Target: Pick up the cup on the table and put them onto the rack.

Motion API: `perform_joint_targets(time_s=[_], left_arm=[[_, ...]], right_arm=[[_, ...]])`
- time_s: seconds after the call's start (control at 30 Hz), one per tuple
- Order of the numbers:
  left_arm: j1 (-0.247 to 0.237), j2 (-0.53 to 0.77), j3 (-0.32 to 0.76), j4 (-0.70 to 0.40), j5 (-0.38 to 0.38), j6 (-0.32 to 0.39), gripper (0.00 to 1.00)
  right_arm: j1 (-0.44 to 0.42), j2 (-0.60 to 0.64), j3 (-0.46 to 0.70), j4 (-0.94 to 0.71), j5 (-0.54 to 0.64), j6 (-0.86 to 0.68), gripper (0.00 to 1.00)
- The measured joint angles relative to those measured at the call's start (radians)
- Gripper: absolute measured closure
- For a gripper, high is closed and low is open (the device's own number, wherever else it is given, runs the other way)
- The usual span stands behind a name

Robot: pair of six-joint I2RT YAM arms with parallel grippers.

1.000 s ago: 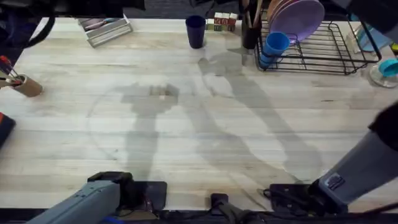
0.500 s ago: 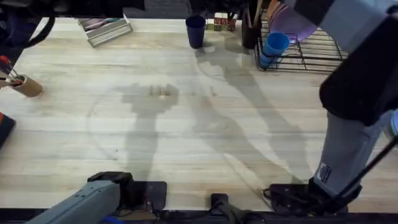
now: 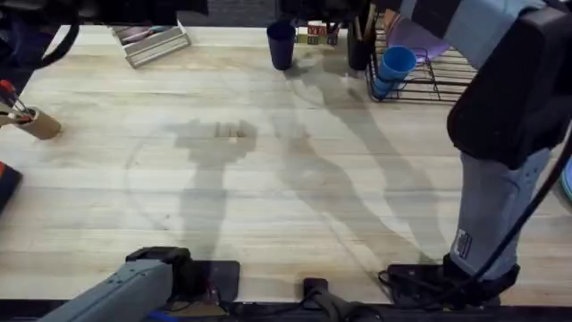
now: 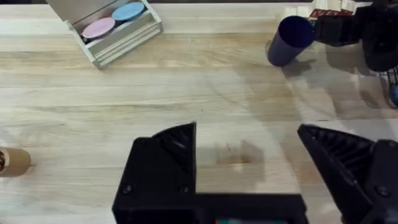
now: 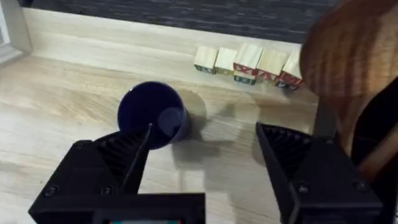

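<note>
Here the right hand hovers spread over the navy cup.

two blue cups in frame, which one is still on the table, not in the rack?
The dark navy cup, standing upright on the bare wood at the table's far edge beside the lettered blocks. The lighter blue cup already sits at the black wire rack.

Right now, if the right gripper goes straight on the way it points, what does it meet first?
Most likely the dark blue cup, standing upright just ahead of the right gripper, nearer one finger; the jaws stand open. Beyond it sits a row of wooden blocks. Depth is uncertain.
</note>
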Motion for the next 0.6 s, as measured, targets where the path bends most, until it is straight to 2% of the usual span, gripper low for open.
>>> perform_joint_targets(time_s=[0.3, 0.6], left_arm=[[0.0, 0.011, 0.0, 0.0, 0.0, 0.0, 0.007], [0.0, 0.042, 0.0, 0.015, 0.003, 0.0, 0.007]], right_arm=[[0.006, 0.01, 0.003, 0.035, 0.0, 0.017, 0.005], [0.011, 0.087, 0.006, 0.041, 0.0, 0.031, 0.006]])
